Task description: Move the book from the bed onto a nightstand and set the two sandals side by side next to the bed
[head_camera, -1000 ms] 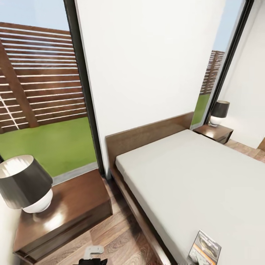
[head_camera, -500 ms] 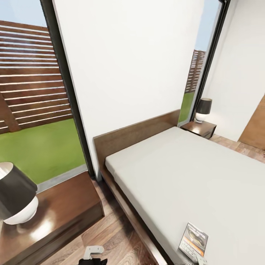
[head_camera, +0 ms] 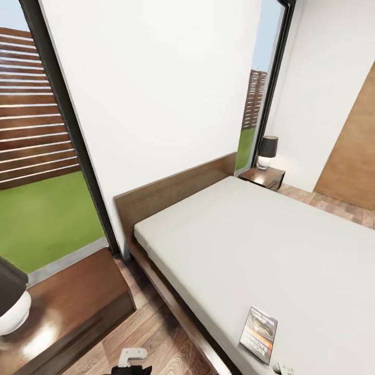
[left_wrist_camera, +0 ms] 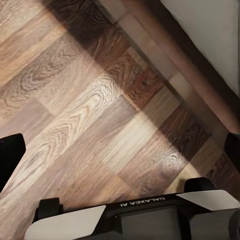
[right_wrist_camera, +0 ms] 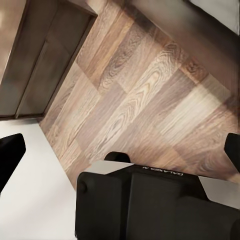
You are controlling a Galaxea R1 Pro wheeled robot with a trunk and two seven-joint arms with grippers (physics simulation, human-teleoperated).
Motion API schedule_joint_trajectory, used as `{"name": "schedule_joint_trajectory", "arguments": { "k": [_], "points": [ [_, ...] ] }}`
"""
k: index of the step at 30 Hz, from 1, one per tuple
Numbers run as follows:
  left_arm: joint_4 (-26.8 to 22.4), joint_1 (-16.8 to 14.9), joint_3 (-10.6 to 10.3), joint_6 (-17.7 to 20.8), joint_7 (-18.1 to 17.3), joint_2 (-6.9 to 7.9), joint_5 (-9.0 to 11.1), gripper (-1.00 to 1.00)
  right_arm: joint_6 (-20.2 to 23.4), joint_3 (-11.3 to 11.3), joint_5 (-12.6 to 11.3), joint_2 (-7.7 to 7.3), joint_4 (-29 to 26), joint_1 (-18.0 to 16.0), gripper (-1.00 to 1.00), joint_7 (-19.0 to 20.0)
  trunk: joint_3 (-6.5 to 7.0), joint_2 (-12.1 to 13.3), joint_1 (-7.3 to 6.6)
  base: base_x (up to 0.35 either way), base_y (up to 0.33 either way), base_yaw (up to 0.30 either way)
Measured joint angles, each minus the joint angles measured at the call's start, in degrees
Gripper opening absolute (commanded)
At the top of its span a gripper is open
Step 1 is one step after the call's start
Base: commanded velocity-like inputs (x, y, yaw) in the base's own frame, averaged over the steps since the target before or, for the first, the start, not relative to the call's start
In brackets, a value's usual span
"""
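Both the left gripper [left_wrist_camera: 120,150] and the right gripper [right_wrist_camera: 120,150] hang released over the wood-plank floor [head_camera: 156,338] beside the bed [head_camera: 250,250]. The book [head_camera: 259,334] lies flat on the mattress near the bed's near edge. One nightstand [head_camera: 78,297] stands beside the headboard [head_camera: 172,190]; the other nightstand [head_camera: 265,177], bearing a lamp [head_camera: 267,151], sits across the bed.

- On the robot's base [left_wrist_camera: 135,217] under the left wrist camera you read "GALAXEA AI", upside down.
- The book [head_camera: 259,334] on the bed shows lettering too blurred for you to read.
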Motion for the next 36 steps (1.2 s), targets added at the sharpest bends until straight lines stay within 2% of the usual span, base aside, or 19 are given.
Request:
{"name": "schedule_joint_trajectory", "arguments": {
  "k": [16,36],
  "points": [
    [0.0,0.0,0.0,0.0,0.0,0.00,0.0,1.00,0.0,0.0,0.0,0.00,0.0,0.0,1.00,0.0,-0.36,0.0,0.00,0.048,0.068,-0.220],
    [0.0,0.0,0.0,0.0,0.0,0.00,0.0,1.00,0.0,0.0,0.0,0.00,0.0,0.0,1.00,0.0,-0.80,0.0,0.00,0.001,0.003,-0.220]
  ]
}}
